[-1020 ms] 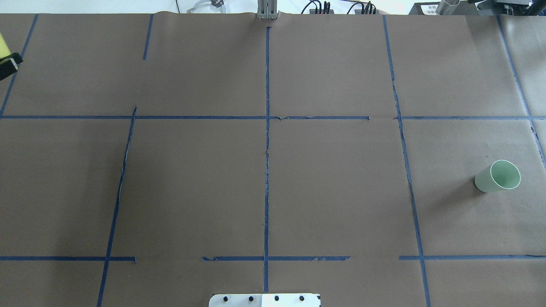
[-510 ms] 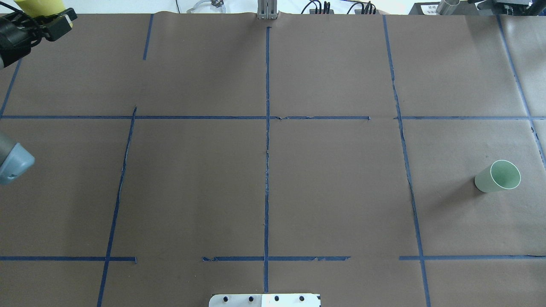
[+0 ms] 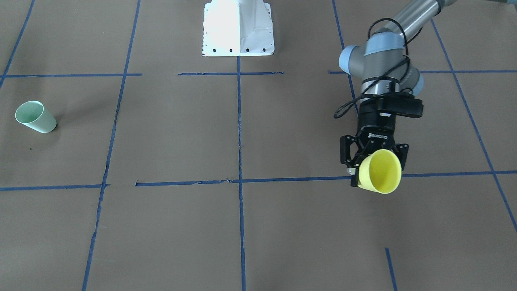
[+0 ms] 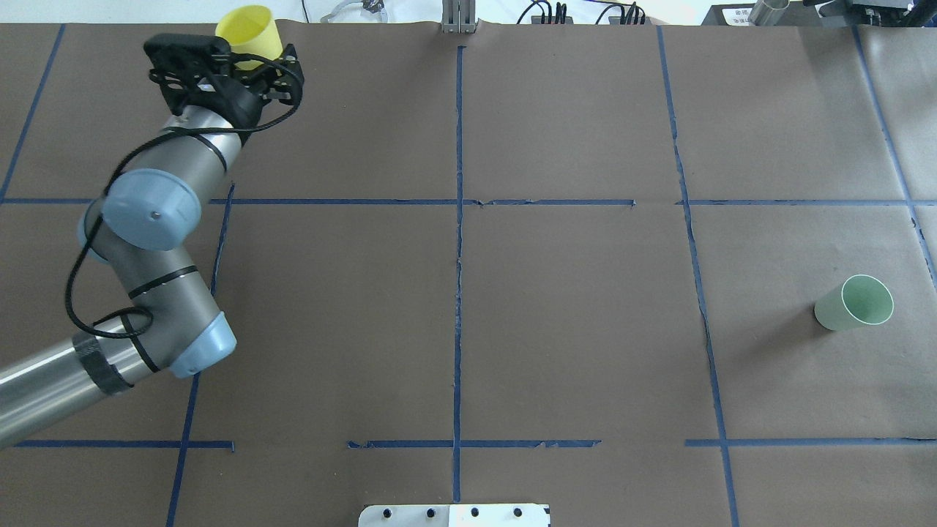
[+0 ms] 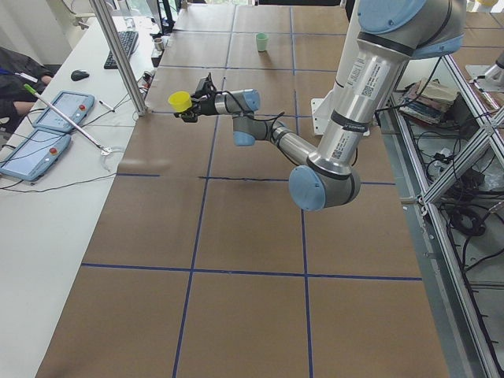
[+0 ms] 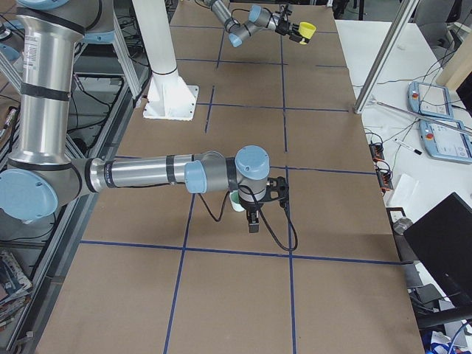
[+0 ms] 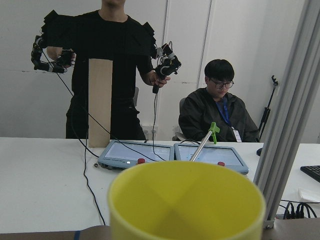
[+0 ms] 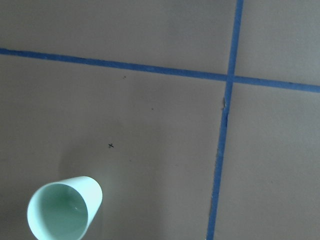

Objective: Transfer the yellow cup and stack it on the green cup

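Tabletop: brown paper gridded with blue tape lines is filling my fixed-camera screens.
Near arm: the left arm is hanging over the far squares on the robot's left, toward the operators' bench.
Left claw: the left gripper is clenching its two black fingers on the yellow cup, one on either side of the cup.
Cup in the air: the yellow cup is hanging clear of the table, tipped on its side, with its open mouth pointing away from the robot; in my left wrist view its rim is filling the bottom of the screen.
Cup on the table: the green cup is standing upright, mouth up, on the paper at the robot's right side, well apart from the yellow cup.
Right claw: the right gripper is hovering near the green cup, and only the right side view is catching it, but it is wide open.
Background: a standing operator in black is holding controllers, and a seated operator in glasses is sitting behind two tablets.
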Robot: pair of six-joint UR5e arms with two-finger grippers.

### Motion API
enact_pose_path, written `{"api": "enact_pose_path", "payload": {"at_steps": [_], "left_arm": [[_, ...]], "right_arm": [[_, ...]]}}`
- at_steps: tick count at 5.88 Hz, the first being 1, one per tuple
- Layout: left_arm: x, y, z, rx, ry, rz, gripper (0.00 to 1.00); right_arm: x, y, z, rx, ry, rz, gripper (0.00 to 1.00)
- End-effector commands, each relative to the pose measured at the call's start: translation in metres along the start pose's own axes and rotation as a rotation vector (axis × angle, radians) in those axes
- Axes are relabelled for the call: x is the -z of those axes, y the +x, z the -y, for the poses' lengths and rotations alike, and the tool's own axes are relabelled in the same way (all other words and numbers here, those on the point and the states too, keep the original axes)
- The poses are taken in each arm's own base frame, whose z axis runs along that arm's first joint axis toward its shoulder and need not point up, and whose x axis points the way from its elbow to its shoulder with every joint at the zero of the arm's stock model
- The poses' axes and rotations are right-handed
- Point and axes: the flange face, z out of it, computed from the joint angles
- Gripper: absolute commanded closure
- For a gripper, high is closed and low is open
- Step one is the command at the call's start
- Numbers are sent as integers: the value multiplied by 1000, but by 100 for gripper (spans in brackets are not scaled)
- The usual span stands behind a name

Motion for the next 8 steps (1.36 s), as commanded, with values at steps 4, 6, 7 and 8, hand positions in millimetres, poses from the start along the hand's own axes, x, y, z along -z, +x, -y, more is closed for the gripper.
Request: {"api": "enact_pose_path", "payload": {"at_steps": [4,6,7,8], "left_arm": [[-17,199,-49,-66,10,145,72],[-5,217,-76,-49,-2,138,72],[-4,217,-82,-51,-8,137,72],[2,224,-87,-50,-16,126,72]], "right_arm": [[68,-286,171,-153,-90,71,0],[59,-390,190,-122,-159,82,0],[55,-450,233,-114,-188,81,1],[50,-511,258,-80,-218,82,1]]}}
